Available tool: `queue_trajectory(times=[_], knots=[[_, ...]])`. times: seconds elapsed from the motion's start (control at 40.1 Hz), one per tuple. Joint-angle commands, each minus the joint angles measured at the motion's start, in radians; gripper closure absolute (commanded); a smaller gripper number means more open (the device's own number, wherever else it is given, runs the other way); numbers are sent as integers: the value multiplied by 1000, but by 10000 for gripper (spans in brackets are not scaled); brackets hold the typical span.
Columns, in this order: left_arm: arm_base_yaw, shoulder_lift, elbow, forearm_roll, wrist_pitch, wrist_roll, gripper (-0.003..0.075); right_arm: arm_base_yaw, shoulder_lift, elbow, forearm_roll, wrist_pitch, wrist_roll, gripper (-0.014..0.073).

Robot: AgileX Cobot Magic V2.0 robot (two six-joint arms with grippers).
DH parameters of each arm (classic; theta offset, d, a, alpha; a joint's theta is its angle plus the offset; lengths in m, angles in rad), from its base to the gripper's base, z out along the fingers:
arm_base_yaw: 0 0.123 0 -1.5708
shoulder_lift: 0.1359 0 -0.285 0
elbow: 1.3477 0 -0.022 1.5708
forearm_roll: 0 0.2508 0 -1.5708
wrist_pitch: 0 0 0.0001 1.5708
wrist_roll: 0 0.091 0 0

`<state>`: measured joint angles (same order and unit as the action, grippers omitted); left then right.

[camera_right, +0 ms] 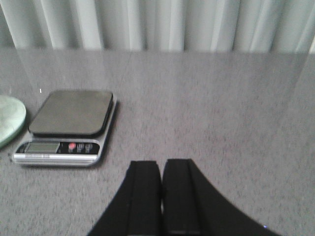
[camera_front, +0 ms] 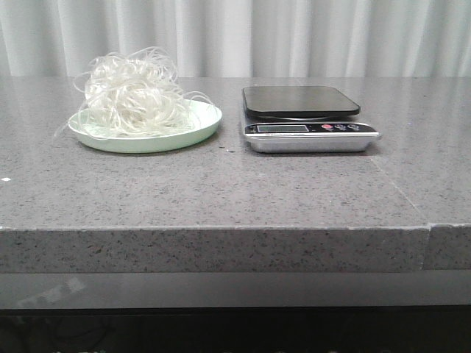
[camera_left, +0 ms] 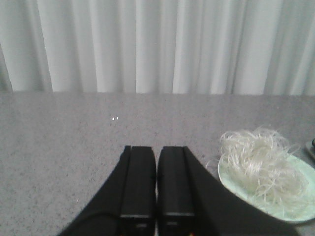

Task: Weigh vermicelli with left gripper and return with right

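Observation:
The vermicelli [camera_front: 135, 92], a fluffy tangle of thin white strands, lies on a pale green round plate [camera_front: 202, 131] at the left of the grey table. It also shows in the left wrist view [camera_left: 258, 164]. A kitchen scale [camera_front: 302, 103] with a bare black platform and silver base stands to the right of the plate; it also shows in the right wrist view [camera_right: 71, 113]. My left gripper [camera_left: 156, 150] is shut and empty, above the table to the left of the plate. My right gripper [camera_right: 163, 164] is shut and empty, to the right of the scale. Neither gripper shows in the front view.
White curtains hang behind the table. The grey stone table [camera_front: 235, 191] has a front edge with a seam [camera_front: 429, 228] at the right. The plate's edge [camera_right: 10, 118] shows in the right wrist view beside the scale.

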<state>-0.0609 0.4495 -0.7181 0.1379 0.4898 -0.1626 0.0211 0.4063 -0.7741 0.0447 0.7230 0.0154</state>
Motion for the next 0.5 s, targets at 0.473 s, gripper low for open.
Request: queue_trajectory(times=[0.473], knots=[[-6, 197, -46, 0, 131, 1, 563, -3, 299, -104, 2, 42, -8, 415]])
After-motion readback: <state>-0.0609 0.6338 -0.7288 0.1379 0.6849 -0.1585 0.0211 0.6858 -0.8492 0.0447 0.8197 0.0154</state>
